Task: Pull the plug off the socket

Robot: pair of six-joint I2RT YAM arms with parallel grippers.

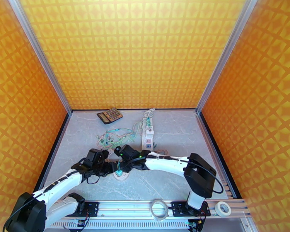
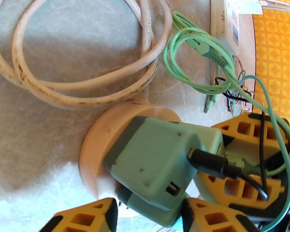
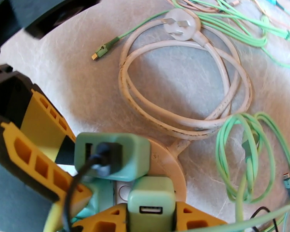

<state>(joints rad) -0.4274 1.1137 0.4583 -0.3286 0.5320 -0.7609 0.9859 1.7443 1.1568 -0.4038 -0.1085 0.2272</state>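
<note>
– Checking plug pos.: where is it, pls?
– The green charger plug (image 3: 150, 202) sits in the round cream socket (image 3: 166, 167) on the tabletop (image 1: 172, 182), near front centre. It is beside a second charger (image 3: 112, 155) w/ black cable. The right gripper (image 3: 152, 223) has its jaws closed on the plug's two flat sides.
– And the left gripper (image 2: 147, 219)?
– Jaws part-way apart, low beside the socket. Gripping or not, I cannot tell.
– How will it handle?
– I think hard plastic, light and smooth, so it may slip. The socket also looks light and its white cord (image 3: 125, 80) lies loose, so it prob. lifts together w/ the plug unless held down. Best to hold low on the body and pull straight, no twisting; the pins could bend.
– Any text?
– No brand readable, only a USB slot on top.
</note>
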